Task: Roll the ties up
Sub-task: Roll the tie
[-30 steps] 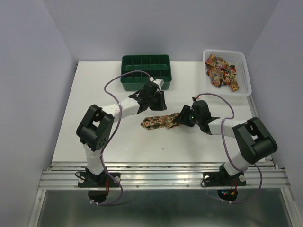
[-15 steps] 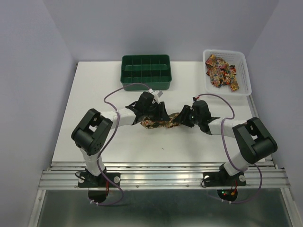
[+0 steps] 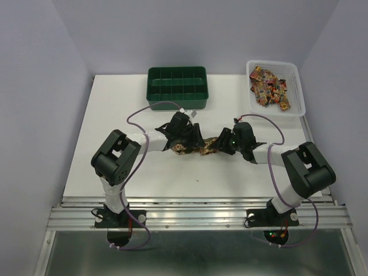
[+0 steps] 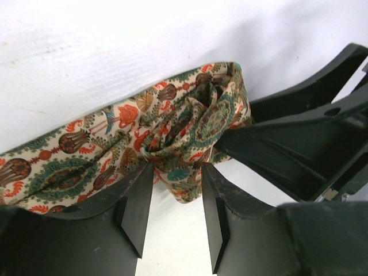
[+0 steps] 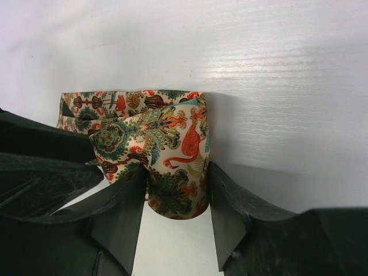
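With the rolled tie (image 5: pixel 172 155) pinched between your right jaws and the left jaws half-parted astride it (clamped or not, I cannot tell), any tug apart could unroll it.

The left arm (image 3: pixel 150 138) and the right arm (image 3: pixel 270 152) both reach in low from their bases, each bent at the elbow, and their grippers meet nose to nose in the middle (very close, almost touching). The left gripper (image 4: pixel 177 169) has its two black fingers partway apart, with the tie (image 4: pixel 115 138) between the tips. The right gripper (image 5: pixel 177 178) is the same, its fingers squeezing the rolled end of the tie from both sides.
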`<state>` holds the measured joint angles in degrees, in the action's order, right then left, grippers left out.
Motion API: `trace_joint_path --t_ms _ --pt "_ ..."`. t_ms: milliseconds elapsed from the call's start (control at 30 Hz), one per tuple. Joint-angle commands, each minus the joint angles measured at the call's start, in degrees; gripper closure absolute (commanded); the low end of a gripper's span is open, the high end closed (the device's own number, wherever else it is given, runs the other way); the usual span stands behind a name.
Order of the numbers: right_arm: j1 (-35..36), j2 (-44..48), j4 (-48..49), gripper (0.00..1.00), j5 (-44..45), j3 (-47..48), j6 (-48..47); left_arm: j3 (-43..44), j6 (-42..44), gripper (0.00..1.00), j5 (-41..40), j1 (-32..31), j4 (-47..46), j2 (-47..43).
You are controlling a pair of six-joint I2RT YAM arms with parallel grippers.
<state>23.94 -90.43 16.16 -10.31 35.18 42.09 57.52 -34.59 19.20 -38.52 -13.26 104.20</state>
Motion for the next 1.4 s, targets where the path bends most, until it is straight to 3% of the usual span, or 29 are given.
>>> trace_joint_path --t_ms 0,233,600,933,1067,1367 --pt "-0.1 -0.7 1.6 0.48 -1.2 -0.4 -0.7 3.7 0.9 0.51 -3.2 -0.2 1.2 1.4" --pt "-0.1 2.7 1.6 0.47 -3.0 -1.0 -3.2 5.5 1.1 0.66 -6.4 -0.2 2.9 4.0" --pt "-0.3 5.4 -6.1 0.43 6.3 1.5 2.0 5.6 2.2 0.69 -6.5 -0.5 3.0 5.0" --pt "-2.1 6.1 -0.6 0.42 2.5 -0.1 7.0 5.7 3.0 0.69 -7.1 -1.0 3.0 4.5" --pt "-2.3 5.9 0.9 0.35 1.5 -0.1 7.3 5.7 3.4 0.69 -6.9 -1.0 2.9 4.6" --pt "-2.9 0.9 2.6 0.33 -1.2 0.9 9.1 5.8 3.3 0.72 -6.5 -1.1 2.5 4.9"
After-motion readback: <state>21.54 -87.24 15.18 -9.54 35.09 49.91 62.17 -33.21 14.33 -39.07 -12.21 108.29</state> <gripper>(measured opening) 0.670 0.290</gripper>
